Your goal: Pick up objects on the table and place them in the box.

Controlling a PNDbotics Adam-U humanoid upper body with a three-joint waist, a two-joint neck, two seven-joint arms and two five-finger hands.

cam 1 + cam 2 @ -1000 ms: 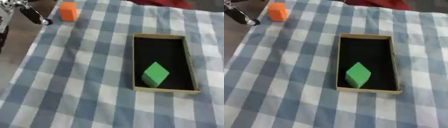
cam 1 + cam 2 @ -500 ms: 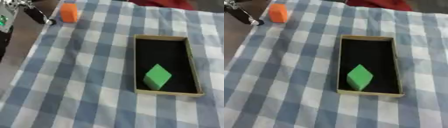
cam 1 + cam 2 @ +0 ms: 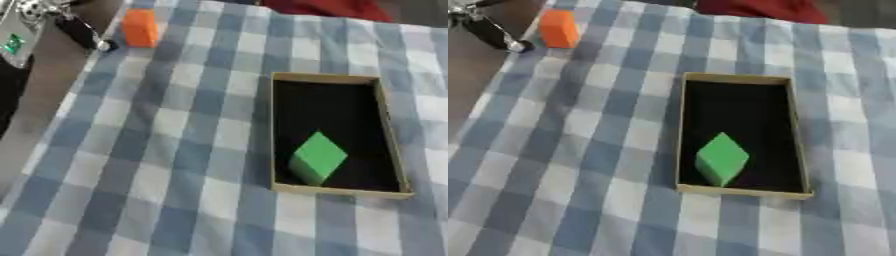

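An orange block point(image 3: 140, 27) stands on the checked cloth at the far left. My left hand point(image 3: 80, 33) shows at the top left corner, black and silver, its tip just left of the orange block and apart from it. A shallow cardboard box point(image 3: 385, 130) with a black floor lies right of centre. A green block point(image 3: 317, 158) rests inside it, toward the near end. My right hand shows in neither view.
The blue and white checked cloth point(image 3: 157, 150) covers the table, and its left edge point(image 3: 52, 130) runs diagonally with bare brown table beyond. Something red point(image 3: 754, 9) lies at the far edge.
The whole picture has shifted slightly, so the camera moved. The blocks and the box keep their places relative to one another, but my left hand has moved closer to the orange block.
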